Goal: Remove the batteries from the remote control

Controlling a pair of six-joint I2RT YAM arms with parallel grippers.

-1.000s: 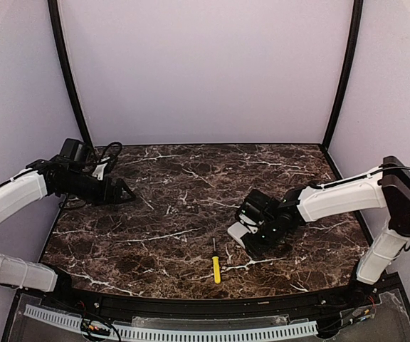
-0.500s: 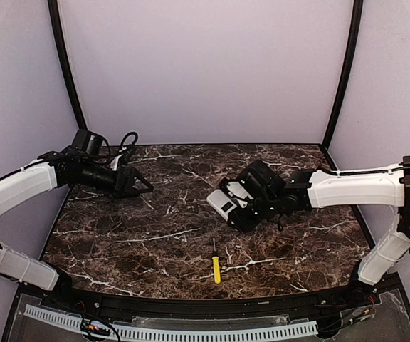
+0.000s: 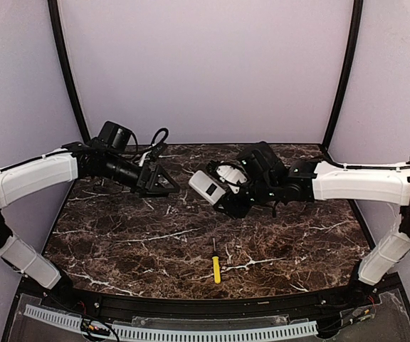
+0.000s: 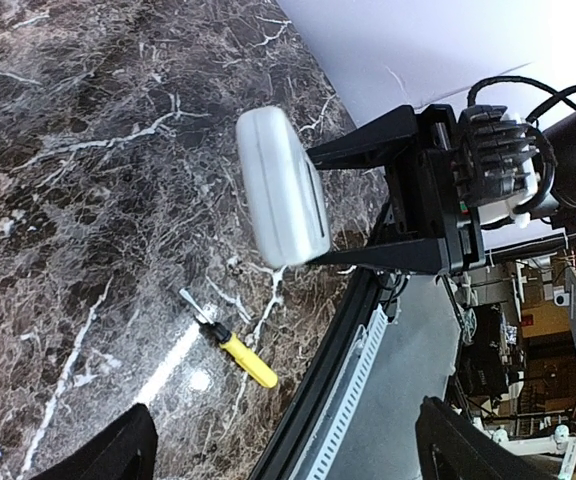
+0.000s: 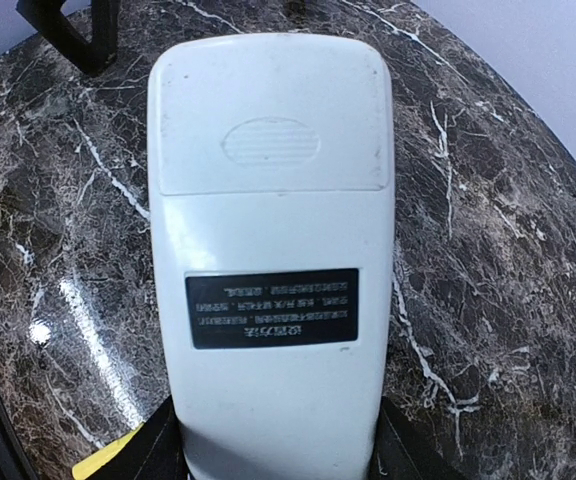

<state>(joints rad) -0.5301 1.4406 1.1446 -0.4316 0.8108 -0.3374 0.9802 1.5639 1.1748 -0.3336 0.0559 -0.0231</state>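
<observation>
My right gripper (image 3: 228,195) is shut on the near end of the white remote control (image 3: 206,187) and holds it in the air over the table's middle. In the right wrist view the remote (image 5: 273,250) shows its back, with a dark label and a closed cover with a ridged oval (image 5: 271,140). The remote also shows in the left wrist view (image 4: 280,185). No batteries are in view. My left gripper (image 3: 171,182) is open and empty, just left of the remote's free end, pointing at it.
A yellow-handled screwdriver (image 3: 216,265) lies on the dark marble table (image 3: 119,242) near the front edge; it also shows in the left wrist view (image 4: 233,355). White walls close the back and sides.
My right gripper has lifted the remote and carried it left and away from the front. My left gripper has moved right, close to the remote's free end.
</observation>
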